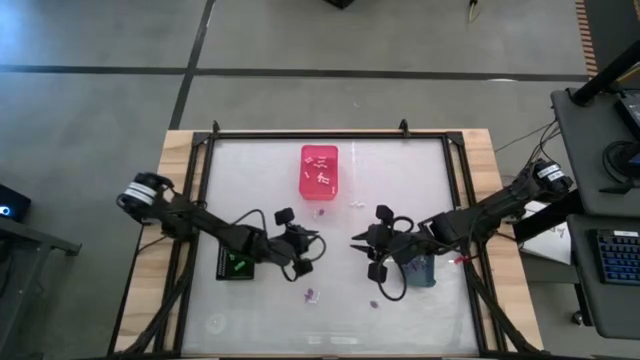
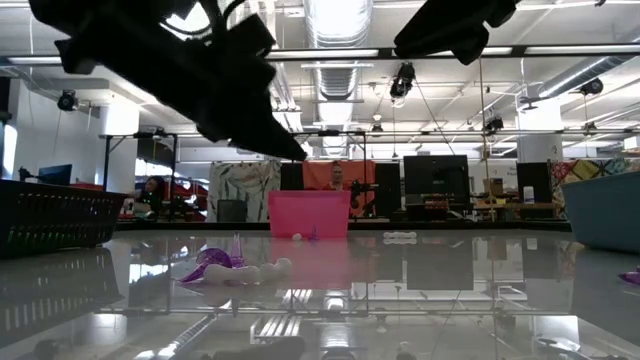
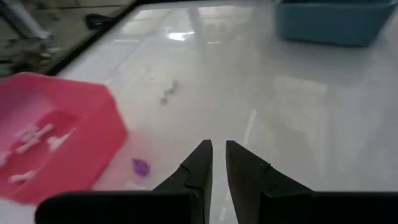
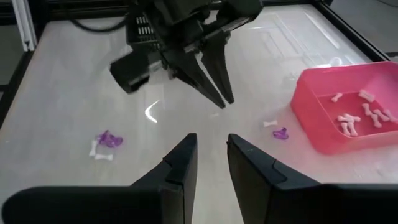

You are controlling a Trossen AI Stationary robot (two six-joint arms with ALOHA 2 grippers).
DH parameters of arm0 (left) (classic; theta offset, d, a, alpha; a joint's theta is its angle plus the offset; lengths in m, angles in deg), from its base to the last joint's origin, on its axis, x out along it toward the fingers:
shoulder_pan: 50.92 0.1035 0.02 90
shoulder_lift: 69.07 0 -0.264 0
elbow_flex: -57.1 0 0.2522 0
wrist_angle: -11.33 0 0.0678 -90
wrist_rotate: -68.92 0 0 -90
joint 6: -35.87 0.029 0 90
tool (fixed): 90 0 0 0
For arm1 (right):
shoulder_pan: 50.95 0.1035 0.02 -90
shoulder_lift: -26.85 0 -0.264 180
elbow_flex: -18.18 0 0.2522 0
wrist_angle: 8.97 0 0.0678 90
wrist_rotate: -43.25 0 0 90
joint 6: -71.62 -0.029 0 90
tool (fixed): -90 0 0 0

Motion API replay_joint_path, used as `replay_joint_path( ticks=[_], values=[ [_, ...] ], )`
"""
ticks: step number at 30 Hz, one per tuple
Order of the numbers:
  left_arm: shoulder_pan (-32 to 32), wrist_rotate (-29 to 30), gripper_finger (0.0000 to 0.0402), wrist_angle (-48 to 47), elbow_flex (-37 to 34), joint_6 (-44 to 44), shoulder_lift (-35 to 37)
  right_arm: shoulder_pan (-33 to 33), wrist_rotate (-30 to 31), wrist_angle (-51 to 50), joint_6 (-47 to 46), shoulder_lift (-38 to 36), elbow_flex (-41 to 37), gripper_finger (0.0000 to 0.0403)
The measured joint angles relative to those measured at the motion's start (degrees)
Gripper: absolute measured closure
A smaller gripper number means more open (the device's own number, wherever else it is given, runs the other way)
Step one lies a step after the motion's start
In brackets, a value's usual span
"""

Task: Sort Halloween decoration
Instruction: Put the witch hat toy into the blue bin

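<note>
The Halloween decoration lies scattered on the white table: a purple piece with white ones [image 4: 104,142], a white piece [image 4: 269,124] beside a purple one [image 4: 281,133], and another purple one [image 1: 374,303]. White pieces lie in the pink bin [image 1: 319,170], green ones in the black bin [image 1: 237,265]. My left gripper [image 3: 214,163] hangs above the table's middle, its fingers a narrow gap apart with nothing between them. My right gripper [image 4: 210,155] faces it from the right, nearly shut and empty. The left gripper [image 4: 219,93] also shows in the right wrist view.
A grey-blue bin [image 1: 420,270] stands under my right arm, near the table's right side. A black frame [image 1: 330,135] runs around the table. The two grippers' tips are close together over the table's middle. Bare table lies along the near edge.
</note>
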State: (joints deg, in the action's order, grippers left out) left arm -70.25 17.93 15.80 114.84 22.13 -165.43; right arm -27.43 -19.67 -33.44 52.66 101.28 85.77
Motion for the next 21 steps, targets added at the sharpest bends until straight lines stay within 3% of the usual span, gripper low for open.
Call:
replay_joint_path(
  ticks=[11, 21],
  values=[
    [1.5, 5.0, 0.0364, 8.9, 0.4, -0.2, -7.0, 0.0, 0.0, 0.3, 0.7, 0.5, -0.3, 0.0323],
    [5.2, 7.0, 0.0304, 9.7, 0.4, -1.6, -10.4, 0.0, 0.0, 0.4, 1.6, 0.6, -0.3, 0.0323]
  ],
)
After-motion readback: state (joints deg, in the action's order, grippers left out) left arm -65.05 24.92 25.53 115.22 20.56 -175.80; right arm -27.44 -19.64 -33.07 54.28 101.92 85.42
